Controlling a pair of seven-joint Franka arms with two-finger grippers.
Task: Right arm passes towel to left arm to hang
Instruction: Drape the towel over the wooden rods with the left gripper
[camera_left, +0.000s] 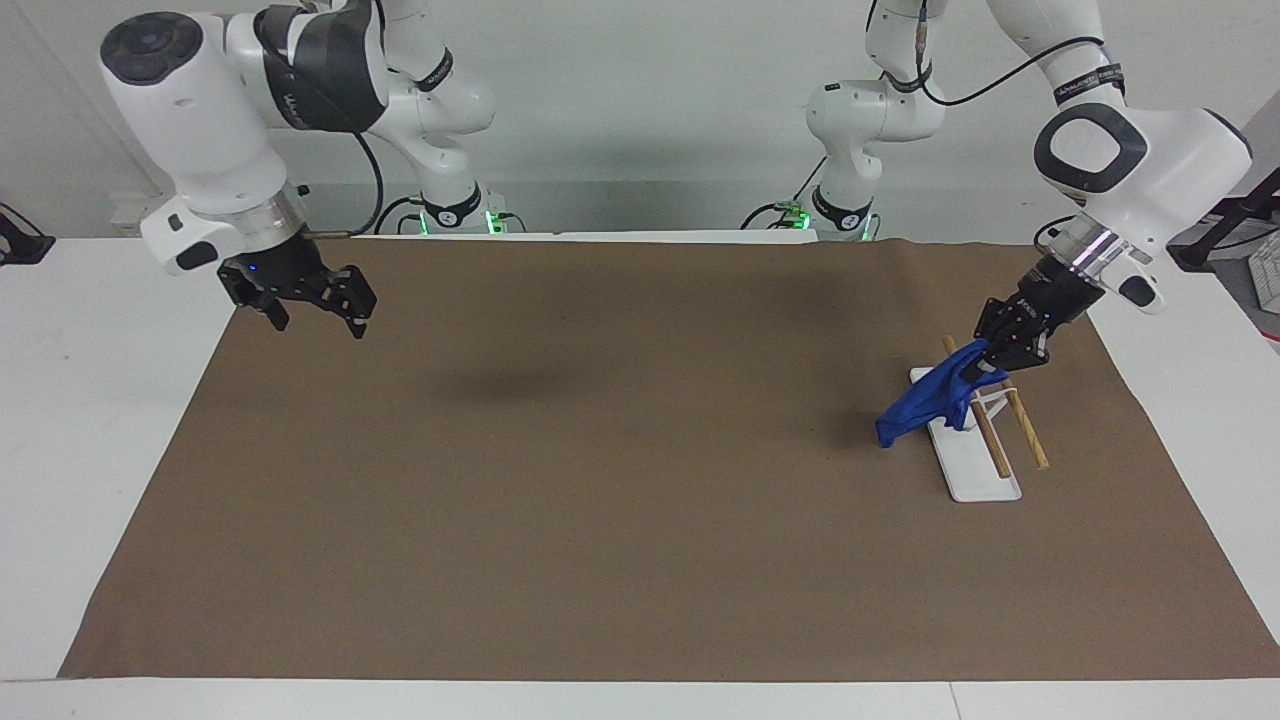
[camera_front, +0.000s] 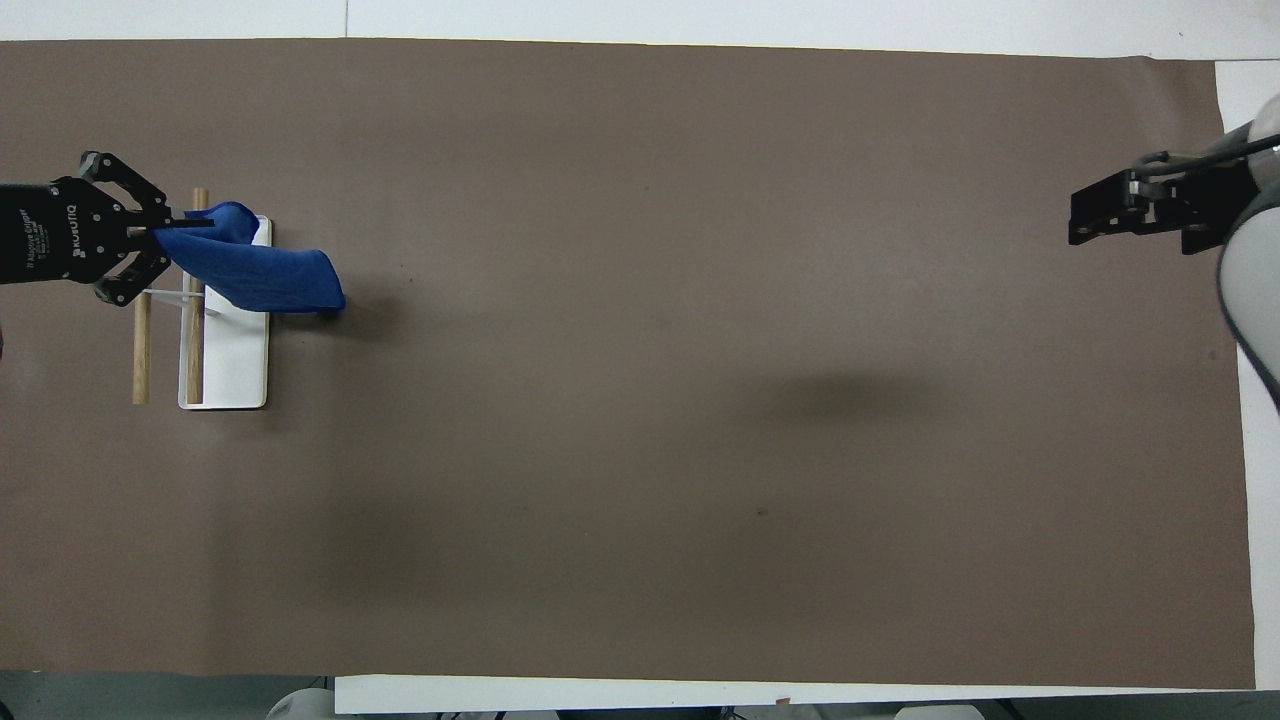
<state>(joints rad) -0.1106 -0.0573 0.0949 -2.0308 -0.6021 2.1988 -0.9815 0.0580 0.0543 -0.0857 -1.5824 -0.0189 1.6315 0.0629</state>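
Brown paper covers the worktop (camera_left: 100, 420). At the right arm's end, the right hand (camera_left: 310, 310) hangs over the paper's edge, fingers apart and empty, still moving away. At the left arm's end, the left hand (camera_left: 1005, 350) is clamped on the blue towel (camera_left: 925, 405), which drapes over the rack (camera_left: 985, 490). Handover looks finished; hanging is under way. Next, the left hand likely needs to settle the cloth across the wooden rails (camera_left: 1030, 430), then let go.

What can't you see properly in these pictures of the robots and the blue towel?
- Facing view: the towel covers the robot-side end of the rack, so whether it rests on a wooden bar is unclear.
- Overhead view: the left gripper hides the towel corner it pinches.
- Both views: the towel's loop string is not visible.
- Overhead view: the right gripper is by the edge; its arm is cut off.
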